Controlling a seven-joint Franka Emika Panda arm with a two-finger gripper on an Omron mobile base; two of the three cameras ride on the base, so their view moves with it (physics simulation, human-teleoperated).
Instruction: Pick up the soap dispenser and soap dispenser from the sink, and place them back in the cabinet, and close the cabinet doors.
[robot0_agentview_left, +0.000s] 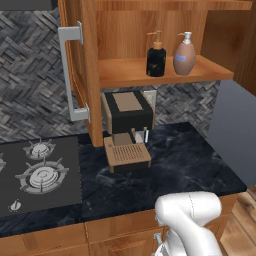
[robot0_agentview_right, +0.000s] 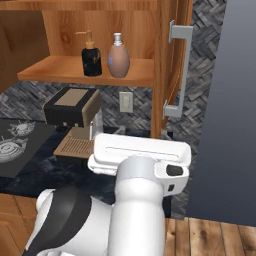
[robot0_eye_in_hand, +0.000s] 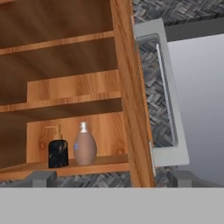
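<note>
Both soap dispensers stand side by side on the lower shelf (robot0_agentview_left: 165, 74) of the open cabinet: the black one with a tan pump (robot0_agentview_left: 156, 60) (robot0_agentview_right: 91, 59) (robot0_eye_in_hand: 57, 151) and the peach one with a white pump (robot0_agentview_left: 184, 57) (robot0_agentview_right: 118, 57) (robot0_eye_in_hand: 84, 147). The cabinet doors are swung open, the left door (robot0_agentview_left: 82, 65) with its grey bar handle (robot0_agentview_left: 70, 75) and the right door (robot0_agentview_right: 167, 60) (robot0_eye_in_hand: 131, 87) seen edge-on with its handle (robot0_agentview_right: 177, 70) (robot0_eye_in_hand: 164, 87). My gripper (robot0_eye_in_hand: 113, 178) is open and empty, below and in front of the shelf, facing the right door's edge. The sink is out of view.
A black and tan coffee machine (robot0_agentview_left: 127, 130) (robot0_agentview_right: 70, 112) stands on the dark marble counter (robot0_agentview_left: 190, 160) under the shelf. A gas hob (robot0_agentview_left: 37, 172) lies to the left. A tall grey panel (robot0_agentview_left: 235, 135) (robot0_agentview_right: 235, 100) rises at the right, close to the open right door.
</note>
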